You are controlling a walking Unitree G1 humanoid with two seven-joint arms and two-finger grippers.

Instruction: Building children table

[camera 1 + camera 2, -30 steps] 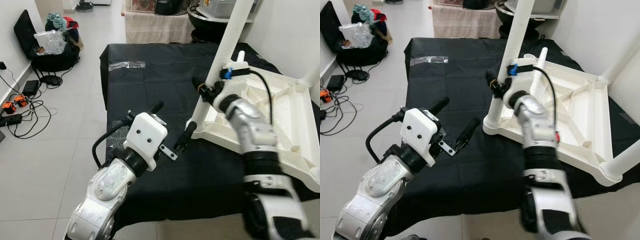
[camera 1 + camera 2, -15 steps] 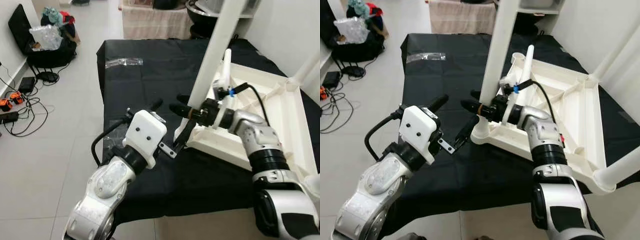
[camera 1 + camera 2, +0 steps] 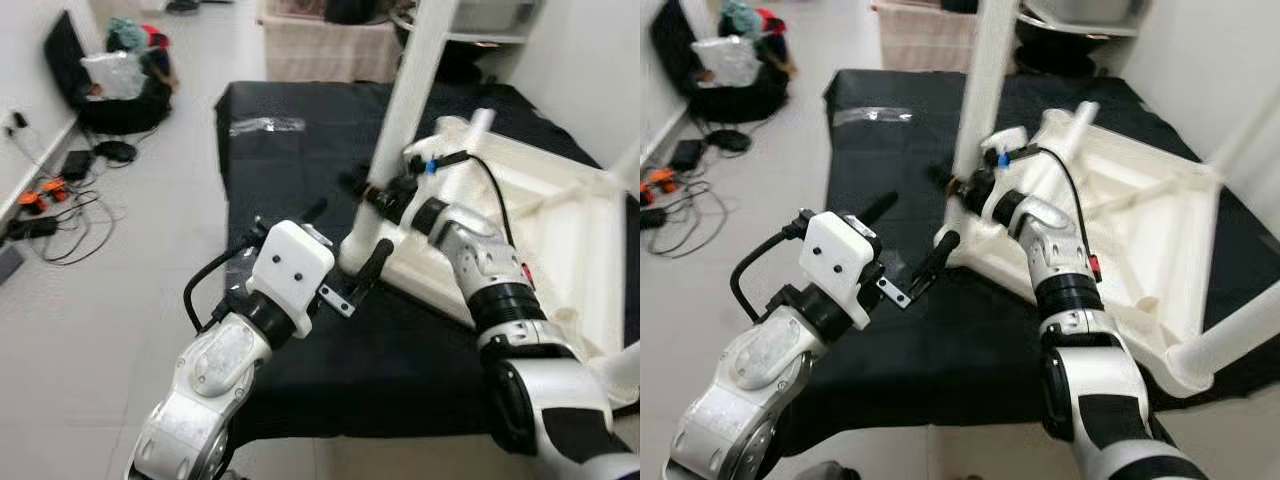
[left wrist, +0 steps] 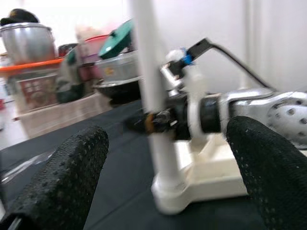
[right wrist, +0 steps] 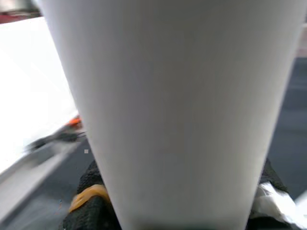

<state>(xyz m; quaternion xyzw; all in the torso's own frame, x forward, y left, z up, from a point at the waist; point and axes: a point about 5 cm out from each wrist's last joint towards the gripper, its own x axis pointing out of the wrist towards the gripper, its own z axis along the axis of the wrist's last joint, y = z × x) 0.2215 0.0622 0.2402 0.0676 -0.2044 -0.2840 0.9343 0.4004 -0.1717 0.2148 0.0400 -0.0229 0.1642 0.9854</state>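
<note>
My left gripper (image 3: 350, 260) hangs with jaws apart and nothing between them, the leg (image 3: 400, 120) just ahead. I judge I'm seating that leg in the corner socket of the upturned tabletop (image 3: 560, 220) on the black cloth (image 3: 290, 160). My right gripper (image 3: 368, 190) has its jaws clamped round the leg low down, near the socket. Next I'd steady the tabletop with the left and twist or press the leg home. Beyond the jaws stand crates and pots; the leg and my right gripper stand in between.
</note>
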